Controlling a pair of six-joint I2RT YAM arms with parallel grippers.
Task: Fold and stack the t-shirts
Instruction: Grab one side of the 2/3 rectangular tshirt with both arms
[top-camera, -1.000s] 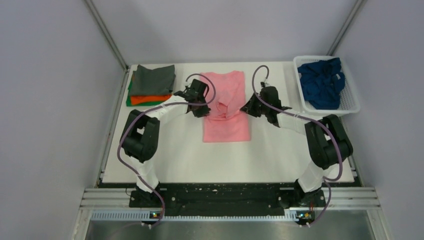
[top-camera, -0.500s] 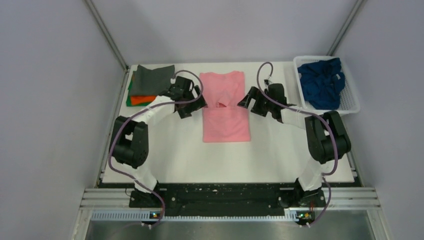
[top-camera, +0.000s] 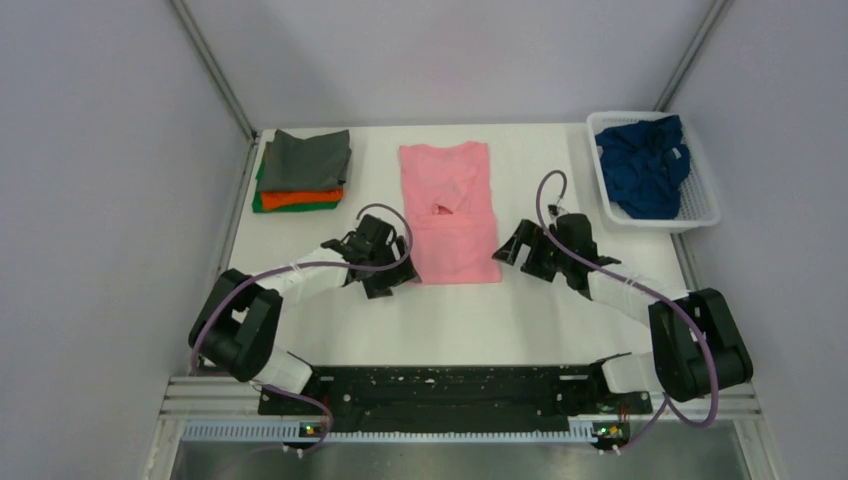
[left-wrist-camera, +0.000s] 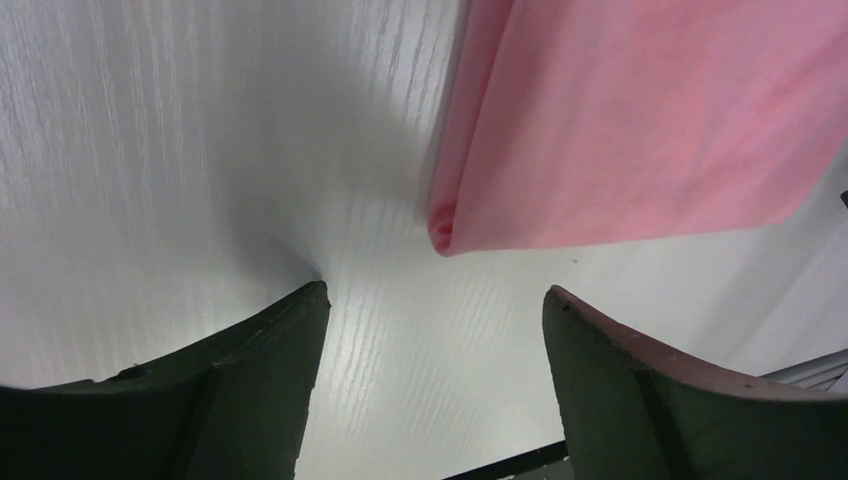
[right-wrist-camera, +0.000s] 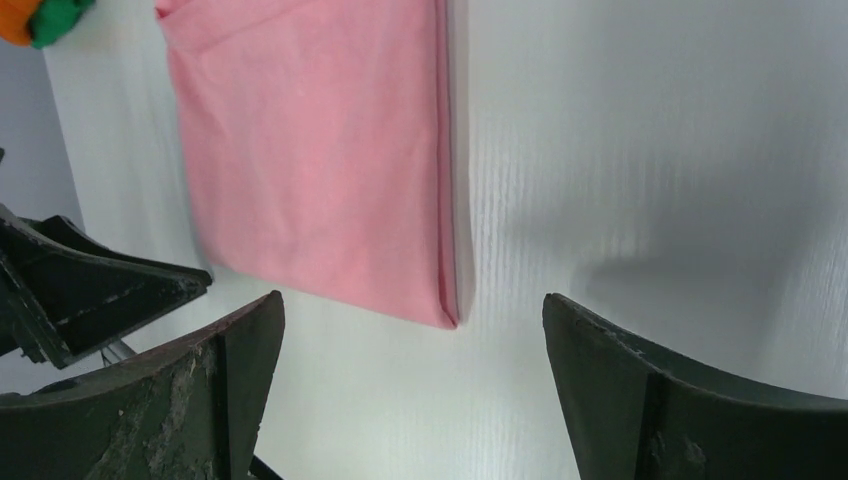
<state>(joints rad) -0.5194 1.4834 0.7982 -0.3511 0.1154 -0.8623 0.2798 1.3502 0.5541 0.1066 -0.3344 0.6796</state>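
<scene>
Pink shirt (top-camera: 452, 215) is laid mid-way on the surface (top-camera: 560, 320), sides already folded in. Left claw (left-wrist-camera: 432, 300) and right claw (right-wrist-camera: 412, 305) are spread apart, empty, at its near corners. Crosswise fold is judged pending: both corners must be pinched, then carried toward the collar.

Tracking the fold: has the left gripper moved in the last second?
Yes. The left gripper has come nearer the arm bases, away from the stack of folded cloth t-shirts, to the near corner of the pink cloth t-shirt.
</scene>
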